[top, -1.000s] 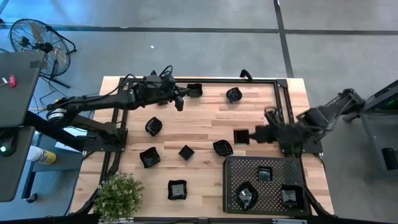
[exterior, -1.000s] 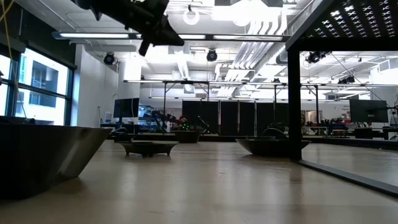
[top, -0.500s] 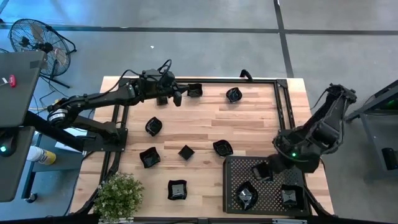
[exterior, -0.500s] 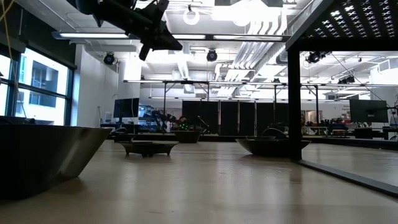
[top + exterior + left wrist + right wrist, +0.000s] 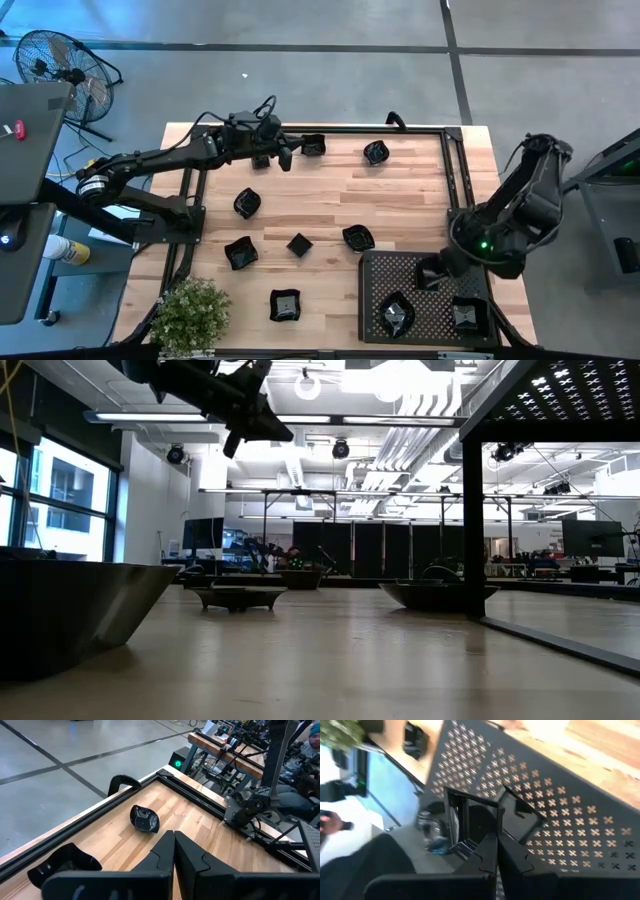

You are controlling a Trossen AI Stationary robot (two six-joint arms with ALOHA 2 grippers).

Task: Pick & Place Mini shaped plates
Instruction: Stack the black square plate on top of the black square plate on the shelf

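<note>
Several small glossy black mini plates lie on the wooden table (image 5: 400, 190): three near the far edge (image 5: 313, 145) (image 5: 376, 152) and more across the middle and near side (image 5: 358, 238) (image 5: 285, 305). Three sit in the perforated tray (image 5: 397, 313) (image 5: 465, 316). My right gripper (image 5: 428, 274) is low over the tray's far part, shut on a square mini plate (image 5: 470, 817). My left gripper (image 5: 285, 158) hovers shut, raised over the far left of the table beside a plate (image 5: 65, 865), touching nothing. My right gripper pinches the square plate by one side wall (image 5: 487, 827), apparently one finger inside the dish and one (image 5: 520, 815) outside. The fingers slant down from above. The plate sits roughly level, close over the perforated tray; whether its base rests on the tray I cannot tell.
The black perforated tray (image 5: 380, 265) lies at the table's near right corner. A black frame rail (image 5: 400, 130) runs along the far and side edges. A potted plant (image 5: 190, 315) stands at the near left corner. A fan and equipment stand beyond the left edge.
My right gripper has carried the square plate off the middle of the table, toward the near edge and right, to the tray, turning as it went, and has stayed shut on it. My left gripper has drawn back slightly toward the far left.
</note>
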